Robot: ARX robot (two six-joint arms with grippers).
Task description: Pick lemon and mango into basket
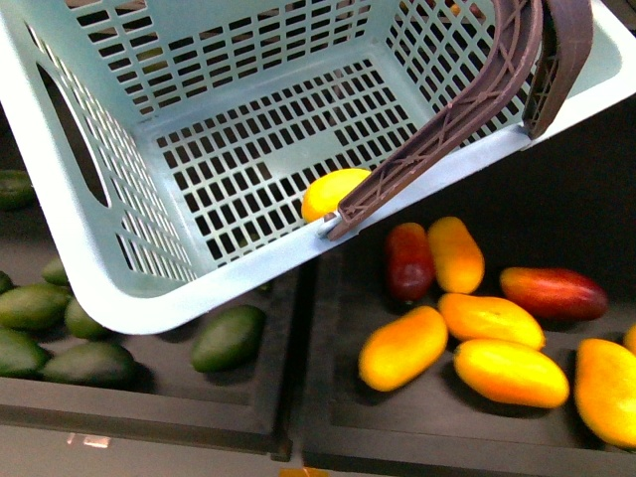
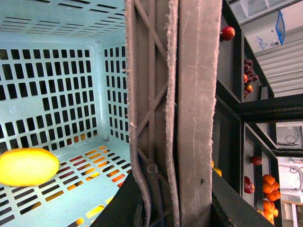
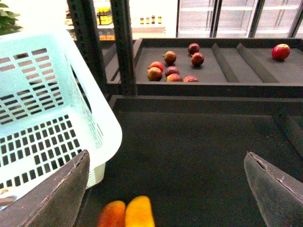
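**Between the right fingers: mango to be taken**

The mango lies below and between the parted, empty right fingers, nearer one, beside a redder fruit. Smooth, plump and likely bruisable, it should be gripped gently across its middle. The lemon is already in the basket; the left fingers' state cannot be told.

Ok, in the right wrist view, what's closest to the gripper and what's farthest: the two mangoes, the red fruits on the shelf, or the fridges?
From the right gripper:
1. mangoes, right beside it, in the near tray.
2. red fruits, on the shelf past that tray.
3. fridges, at the very back, behind the shelf.
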